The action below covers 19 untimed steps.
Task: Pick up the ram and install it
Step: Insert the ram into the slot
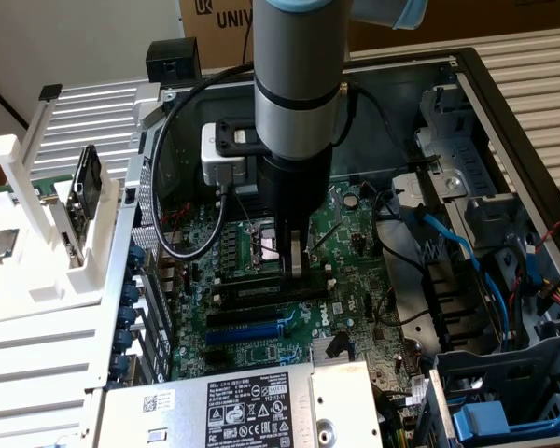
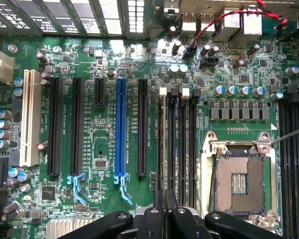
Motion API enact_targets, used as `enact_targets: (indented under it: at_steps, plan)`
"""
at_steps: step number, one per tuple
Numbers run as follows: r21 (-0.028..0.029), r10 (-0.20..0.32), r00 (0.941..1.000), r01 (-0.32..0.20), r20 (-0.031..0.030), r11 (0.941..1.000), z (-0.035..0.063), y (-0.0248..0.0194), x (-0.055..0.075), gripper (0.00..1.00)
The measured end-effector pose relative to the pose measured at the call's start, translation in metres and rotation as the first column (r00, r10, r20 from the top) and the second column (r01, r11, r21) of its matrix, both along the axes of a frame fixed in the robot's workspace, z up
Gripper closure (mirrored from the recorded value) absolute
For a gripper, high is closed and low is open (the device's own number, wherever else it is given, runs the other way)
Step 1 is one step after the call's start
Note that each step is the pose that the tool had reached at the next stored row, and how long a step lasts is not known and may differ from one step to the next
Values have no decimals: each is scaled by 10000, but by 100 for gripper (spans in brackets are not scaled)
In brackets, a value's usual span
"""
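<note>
My gripper point(image 1: 296, 266) reaches straight down onto the green motherboard point(image 1: 350, 229) inside the open computer case. Its two fingers are pressed together on the ram point(image 1: 252, 295), a thin dark stick standing on edge. The stick lies along the memory slot nearest the long black expansion slot. In the wrist view the ram point(image 2: 164, 149) shows edge-on as a narrow dark line. It runs from my gripper point(image 2: 164, 198) toward the white slot latches point(image 2: 163, 91). Whether it is fully seated in the slot I cannot tell.
The open CPU socket point(image 2: 239, 181) sits beside the memory slots, past several free slots point(image 2: 187, 144). A blue expansion slot point(image 2: 120, 127) lies on the other side. A black cable point(image 1: 173, 238) loops nearby. A white rack point(image 1: 37, 252) holds a black-framed board point(image 1: 84, 187) and a silver chip point(image 1: 0, 245).
</note>
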<state>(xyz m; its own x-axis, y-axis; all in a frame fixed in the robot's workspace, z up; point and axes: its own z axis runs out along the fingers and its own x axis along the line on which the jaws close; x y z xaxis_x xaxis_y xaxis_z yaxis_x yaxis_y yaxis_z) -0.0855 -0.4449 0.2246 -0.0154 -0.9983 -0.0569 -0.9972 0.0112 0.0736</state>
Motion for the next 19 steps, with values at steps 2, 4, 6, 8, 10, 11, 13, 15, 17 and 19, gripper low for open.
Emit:
enact_targets:
  at_steps: [2, 4, 6, 8, 10, 11, 13, 15, 17, 19]
  plan:
    - [-2, -1, 10000, 1, -1, 10000, 0, 0, 0, 88]
    - [0, 0, 10000, 0, 0, 10000, 0, 0, 0, 88]
    - [2, -1, 10000, 1, 1, 10000, -1, 0, 0, 86]
    - [1, -1, 10000, 1, 0, 10000, -1, 0, 0, 80]
    - [0, -1, 10000, 1, 0, 10000, -1, 0, 0, 80]
    - [0, 0, 10000, 0, 0, 10000, -1, 0, 0, 80]
    - [0, 0, 10000, 0, -1, 10000, 20, 0, -3, 80]
    - [-1, -1, 10000, 1, 5, 10000, 74, 0, -11, 80]
    - [0, -1, 10000, 1, 60, 10000, 123, 3, -35, 80]
    - [0, -1, 9999, 1, 124, 10000, 192, 4, -76, 80]
